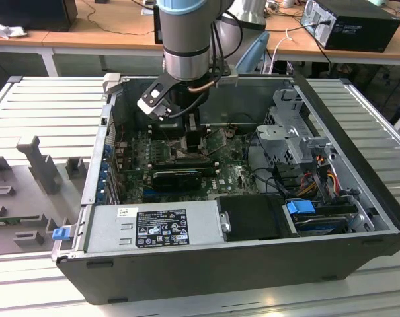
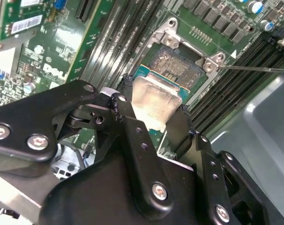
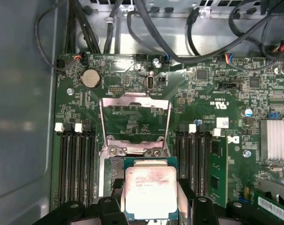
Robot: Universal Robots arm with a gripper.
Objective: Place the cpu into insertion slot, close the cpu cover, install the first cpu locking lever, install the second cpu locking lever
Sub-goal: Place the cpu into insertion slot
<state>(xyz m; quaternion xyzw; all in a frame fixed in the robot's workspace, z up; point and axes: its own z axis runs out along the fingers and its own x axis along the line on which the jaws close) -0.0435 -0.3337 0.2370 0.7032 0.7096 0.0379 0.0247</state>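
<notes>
Over the insertion slot [image 2: 177, 63], at 12 o'clock from the graphics card [image 1: 178, 177] in the exterior view, the gripper [image 2: 153, 111] clamps the cpu [image 2: 153, 96]. Placement step in hand; cpu cover [image 3: 132, 97] stands raised. Seating likely needs square alignment

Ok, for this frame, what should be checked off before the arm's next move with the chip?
1. Chip gripped by the end effector: ok, a finger on each of two opposite sides.
2. Cover frame out of the way: ok, it stands open beside the socket.
3. Socket free of loose things: ok for the exposed part. The chip hides the rest.
4. Chip square to the socket: ok in the first wrist view, where their edges run parallel.
5. Chip seated: cannot tell. It overlaps the socket's near part, but contact is not visible.
</notes>
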